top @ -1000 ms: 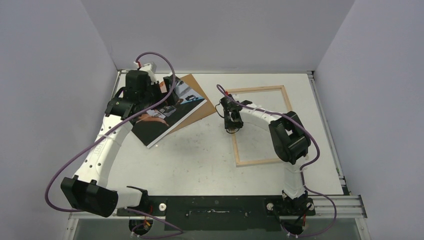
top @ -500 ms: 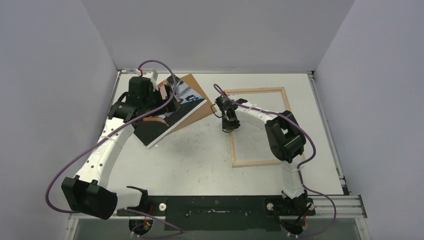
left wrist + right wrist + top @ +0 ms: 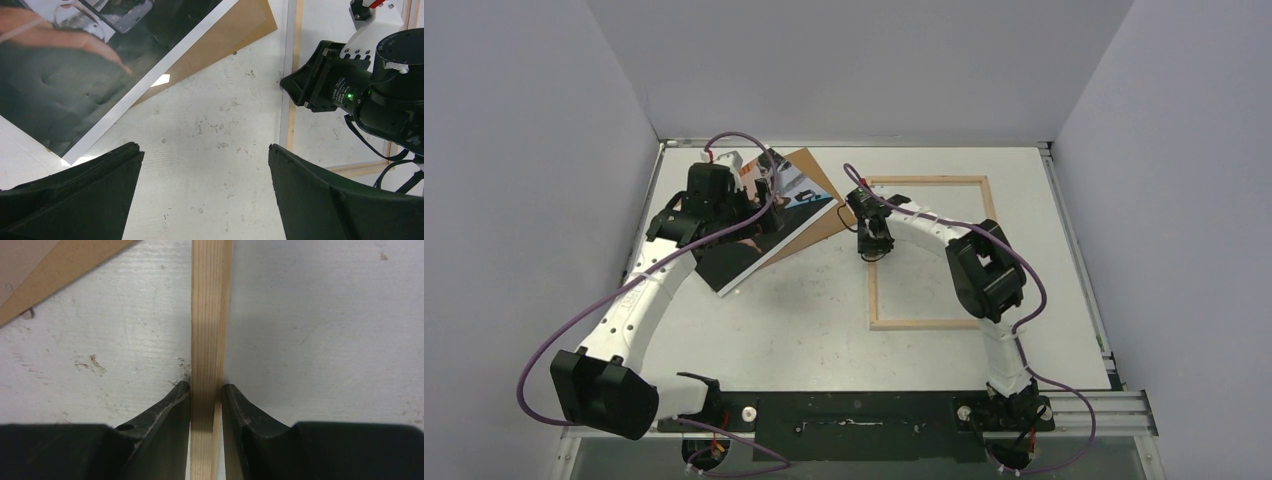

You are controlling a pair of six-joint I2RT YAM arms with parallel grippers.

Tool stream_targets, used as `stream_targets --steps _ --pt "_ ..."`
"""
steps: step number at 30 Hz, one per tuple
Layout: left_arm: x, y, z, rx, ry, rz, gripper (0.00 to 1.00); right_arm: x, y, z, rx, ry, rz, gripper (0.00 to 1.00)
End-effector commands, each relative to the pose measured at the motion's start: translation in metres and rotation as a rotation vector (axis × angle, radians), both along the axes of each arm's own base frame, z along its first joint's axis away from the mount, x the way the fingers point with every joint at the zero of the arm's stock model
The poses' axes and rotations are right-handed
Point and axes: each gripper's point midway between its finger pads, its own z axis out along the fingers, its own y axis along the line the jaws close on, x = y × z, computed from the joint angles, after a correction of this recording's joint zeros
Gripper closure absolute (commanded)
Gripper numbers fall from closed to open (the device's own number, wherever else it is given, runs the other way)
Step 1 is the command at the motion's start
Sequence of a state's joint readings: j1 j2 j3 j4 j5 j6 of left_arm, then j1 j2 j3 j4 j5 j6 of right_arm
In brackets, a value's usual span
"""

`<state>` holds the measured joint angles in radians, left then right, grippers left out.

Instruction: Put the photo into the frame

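Pale-wood frame (image 3: 924,323) lay right of centre, long axis top-to-bottom, its left rail pinched by the right fingers (image 3: 170,410). Photo (image 3: 754,250) lay upper left, under the wide-open, empty left fingers (image 3: 85,195), nearer it.

Much of photo (image 3: 744,252) — behind left arm (image 3: 639,300)

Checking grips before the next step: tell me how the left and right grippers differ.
The left gripper has its fingers spread wide; the right gripper has its fingers pinched on a wooden rail of the frame. The left gripper holds nothing, above the photo; the right gripper holds the frame. Both face down at the table.
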<state>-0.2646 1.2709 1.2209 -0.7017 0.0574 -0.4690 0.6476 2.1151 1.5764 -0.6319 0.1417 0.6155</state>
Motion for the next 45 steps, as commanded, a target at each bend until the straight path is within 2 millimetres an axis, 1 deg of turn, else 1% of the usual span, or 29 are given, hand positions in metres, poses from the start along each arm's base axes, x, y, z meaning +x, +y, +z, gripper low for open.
stream_targets --steps 1,2,4,6,8,10,11,13,16,17,18,20,22,24,26,28,29,31,33,35,37,38,39,41,45 --pt "0.012 0.001 0.007 -0.015 -0.036 0.019 0.03 0.012 0.041 0.009 0.157 -0.035 0.085 0.83" --pt "0.014 0.001 0.005 -0.013 -0.031 0.022 0.03 0.013 0.038 0.010 0.158 -0.028 0.078 0.82" --pt "0.018 -0.001 0.002 -0.016 -0.019 0.029 0.03 0.014 0.025 0.012 0.126 -0.011 0.035 0.79" --pt "0.022 -0.001 0.000 -0.018 -0.012 0.034 0.03 0.018 0.017 0.020 0.142 -0.008 -0.001 0.73" --pt "0.027 -0.001 -0.003 -0.021 0.000 0.042 0.03 0.023 0.013 0.033 0.198 -0.018 -0.027 0.63" --pt "0.032 -0.001 -0.007 -0.022 0.014 0.048 0.04 0.027 0.014 0.050 0.269 -0.032 -0.031 0.53" --pt "0.034 -0.002 -0.008 -0.022 0.021 0.049 0.04 0.029 0.015 0.058 0.299 -0.043 -0.031 0.49" --pt "0.038 -0.002 -0.009 -0.019 0.040 0.049 0.06 0.033 0.021 0.074 0.375 -0.054 -0.023 0.46" --pt "0.041 -0.002 -0.017 -0.014 0.077 0.051 0.08 0.033 0.033 0.093 0.513 -0.054 -0.018 0.46" --pt "0.042 -0.003 -0.019 -0.016 0.089 0.050 0.09 0.035 0.041 0.101 0.567 -0.073 -0.009 0.45" --pt "0.043 -0.003 -0.022 -0.015 0.103 0.053 0.10 0.033 0.045 0.104 0.612 -0.075 -0.006 0.45" --pt "0.044 -0.001 -0.030 -0.006 0.129 0.065 0.12 0.032 0.059 0.117 0.713 -0.089 0.003 0.45" --pt "0.045 0.003 -0.039 0.009 0.153 0.089 0.15 0.030 0.073 0.124 0.800 -0.082 -0.001 0.45" --pt "0.047 0.010 -0.048 0.023 0.179 0.115 0.19 0.029 0.087 0.123 0.859 -0.060 -0.009 0.46" --pt "0.048 0.014 -0.057 0.028 0.202 0.133 0.26 0.028 0.100 0.122 0.923 -0.035 -0.026 0.49" --pt "0.046 0.021 -0.067 0.024 0.231 0.164 0.44 0.029 0.116 0.123 0.990 -0.022 -0.046 0.52" --pt "0.044 0.025 -0.072 0.014 0.251 0.188 0.50 0.027 0.124 0.124 1.017 -0.013 -0.049 0.54" --pt "0.035 0.033 -0.082 -0.015 0.288 0.228 0.53 0.018 0.140 0.117 1.014 0.030 -0.069 0.55" --pt "0.022 0.044 -0.093 -0.022 0.321 0.259 0.53 0.007 0.157 0.111 1.004 0.060 -0.079 0.56" --pt "0.010 0.060 -0.103 -0.039 0.343 0.295 0.53 -0.005 0.170 0.102 0.989 0.083 -0.104 0.55" --pt "-0.003 0.072 -0.113 -0.067 0.369 0.317 0.53 -0.018 0.182 0.095 0.969 0.107 -0.142 0.55" --pt "-0.005 0.080 -0.117 -0.086 0.377 0.337 0.53 -0.019 0.184 0.093 0.960 0.106 -0.155 0.54" --pt "-0.006 0.086 -0.122 -0.101 0.382 0.350 0.53 -0.024 0.186 0.089 0.942 0.117 -0.166 0.54" --pt "-0.004 0.093 -0.131 -0.123 0.381 0.366 0.53 -0.034 0.193 0.081 0.902 0.130 -0.167 0.52" --pt "0.012 0.102 -0.140 -0.145 0.336 0.405 0.57 -0.054 0.206 0.058 0.853 0.178 -0.175 0.49"
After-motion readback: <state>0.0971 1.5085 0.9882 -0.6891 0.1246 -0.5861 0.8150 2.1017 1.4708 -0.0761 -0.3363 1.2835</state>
